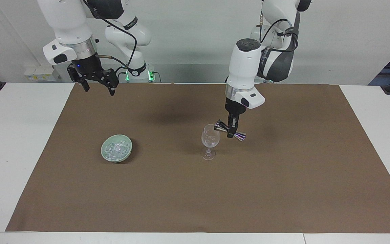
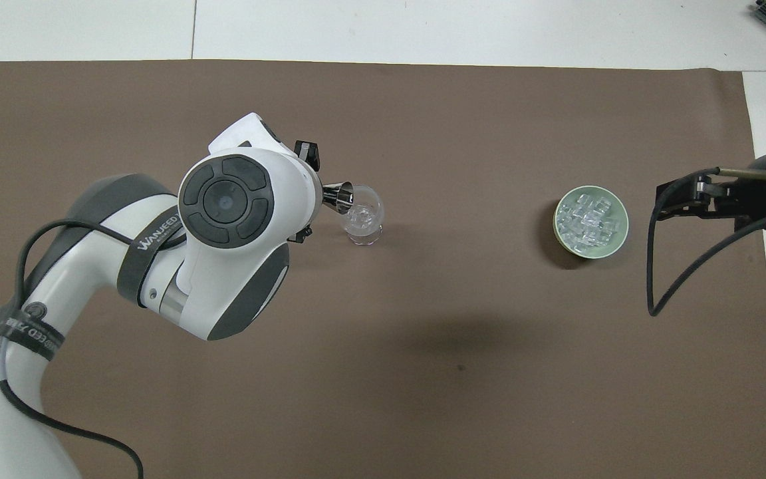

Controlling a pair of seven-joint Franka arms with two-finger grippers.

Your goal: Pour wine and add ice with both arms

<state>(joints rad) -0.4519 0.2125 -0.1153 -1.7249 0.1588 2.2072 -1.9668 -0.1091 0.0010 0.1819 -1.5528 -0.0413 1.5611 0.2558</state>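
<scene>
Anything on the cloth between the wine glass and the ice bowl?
Nothing: in both views only bare brown cloth lies between the wine glass and the green bowl of ice.

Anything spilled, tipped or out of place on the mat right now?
Nothing stands out. The wine glass stands upright, the ice is all inside its green bowl, and the mat shows no spill. The jigger lies tilted at the glass rim only because the left claw is pouring.
</scene>
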